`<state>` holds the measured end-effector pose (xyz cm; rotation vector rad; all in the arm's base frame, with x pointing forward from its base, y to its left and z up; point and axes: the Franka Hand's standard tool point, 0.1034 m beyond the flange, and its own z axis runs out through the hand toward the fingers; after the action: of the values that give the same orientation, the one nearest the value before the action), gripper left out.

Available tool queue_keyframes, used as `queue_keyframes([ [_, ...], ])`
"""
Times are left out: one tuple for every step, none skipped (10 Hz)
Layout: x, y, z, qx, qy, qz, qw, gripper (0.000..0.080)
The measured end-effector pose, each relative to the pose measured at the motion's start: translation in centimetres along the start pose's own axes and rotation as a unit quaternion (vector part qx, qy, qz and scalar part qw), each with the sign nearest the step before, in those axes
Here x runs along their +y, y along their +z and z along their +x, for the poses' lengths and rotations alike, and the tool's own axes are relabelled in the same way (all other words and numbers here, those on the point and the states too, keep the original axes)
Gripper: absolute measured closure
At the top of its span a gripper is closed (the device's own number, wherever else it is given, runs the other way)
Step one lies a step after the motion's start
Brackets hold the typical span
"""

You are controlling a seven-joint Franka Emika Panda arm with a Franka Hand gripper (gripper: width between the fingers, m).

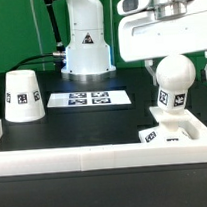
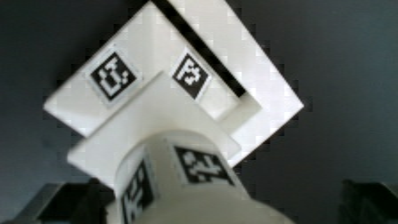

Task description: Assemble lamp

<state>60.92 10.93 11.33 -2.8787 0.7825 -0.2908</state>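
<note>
A white rail (image 1: 95,158) runs across the bottom of the exterior view. It cuts off the foot of the base (image 1: 172,133), which sits just behind it at the lower right. Only the base's upper part and one tag on its near corner show.

On the base rests the bulb (image 1: 174,81), ball up and tagged stem down. The end of the stem sits right at the base's top. It cannot be told whether it just touches or has entered a socket, because the stem covers that spot.

The gripper (image 1: 176,62) has let go of the bulb, its fingers set wide on either side. The gripper's white body fills the upper right corner, and the frame edge cuts it off.

The wrist view is blurred. It looks down the bulb (image 2: 178,170), whose tagged stem looms large in front of the base (image 2: 151,58). The base shows two tags on its flat white face. The stem hides the meeting point here as well. Dark shapes (image 2: 63,205) flanking the bulb are too smeared to name.

Farther back, at the left of the exterior view, the shade (image 1: 21,95) stands on the black table (image 1: 112,116), well apart from the base. Its narrow end is up and its wide mouth is down, so its inside is hidden. One tag faces the camera.

Beyond it, at mid-frame, the marker board (image 1: 78,97) lies flat. Behind that stands the robot arm's pedestal (image 1: 87,40), with its top cut off by the frame.
</note>
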Motion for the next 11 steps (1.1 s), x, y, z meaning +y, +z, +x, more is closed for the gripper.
queue_keyframes([
  [0.2, -0.2, -0.3, -0.001, -0.018, -0.001, 1.000, 0.0107],
  [0.4, -0.4, -0.5, -0.002, -0.063, -0.002, 0.998, 0.0107],
  [0.6, -0.4, -0.5, -0.002, -0.096, -0.003, 0.995, 0.0101],
  [0.7, -0.3, -0.5, -0.003, -0.121, -0.003, 0.993, 0.0101],
  [0.7, -0.3, -0.5, -0.003, -0.159, -0.003, 0.987, 0.0101],
  [0.7, -0.2, -0.5, -0.003, -0.197, -0.003, 0.980, 0.0101],
  [0.8, -0.2, -0.3, -0.002, -0.261, -0.006, 0.965, 0.0101],
  [1.1, -0.3, 0.1, -0.001, -0.356, -0.014, 0.934, 0.0101],
  [1.0, -0.5, 0.7, 0.001, -0.425, -0.020, 0.905, 0.0101],
  [0.6, -0.6, 0.8, -0.005, -0.476, -0.028, 0.879, 0.0101],
  [0.2, -0.7, 0.9, -0.006, -0.510, -0.033, 0.859, 0.0101],
])
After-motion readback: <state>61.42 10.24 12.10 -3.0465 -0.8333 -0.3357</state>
